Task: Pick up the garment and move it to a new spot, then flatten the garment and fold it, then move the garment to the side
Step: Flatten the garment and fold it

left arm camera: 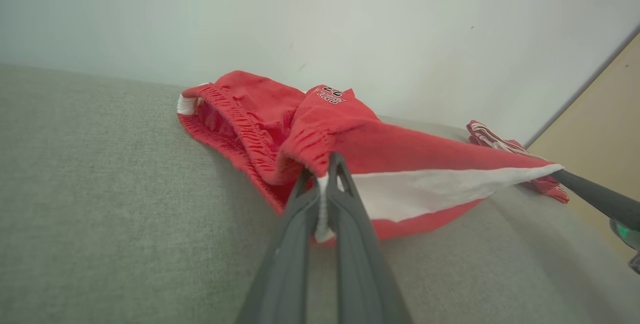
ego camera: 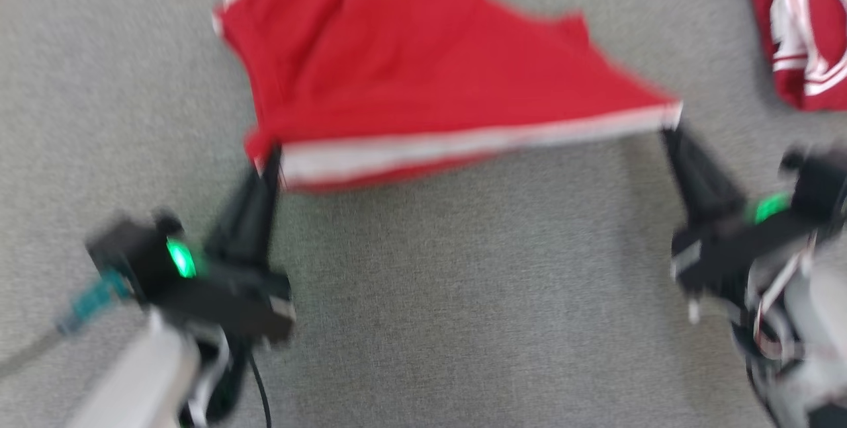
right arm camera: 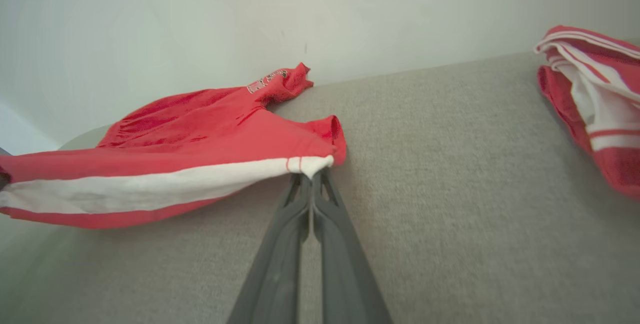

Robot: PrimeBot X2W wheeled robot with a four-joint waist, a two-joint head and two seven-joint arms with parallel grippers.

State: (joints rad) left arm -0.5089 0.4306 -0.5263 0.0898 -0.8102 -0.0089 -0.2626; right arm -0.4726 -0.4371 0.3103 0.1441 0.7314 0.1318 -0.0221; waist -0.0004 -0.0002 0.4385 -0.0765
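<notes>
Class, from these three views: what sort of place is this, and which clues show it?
Probably an indoor bench for folding clothes: a grey cloth surface, a pale wall behind it, a red garment, and a second garment aside.

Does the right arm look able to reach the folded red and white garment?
Likely not yet: the right tool is shut on a corner of the red white-striped shorts, though nothing lies between it and the folded red and white garment.
</notes>
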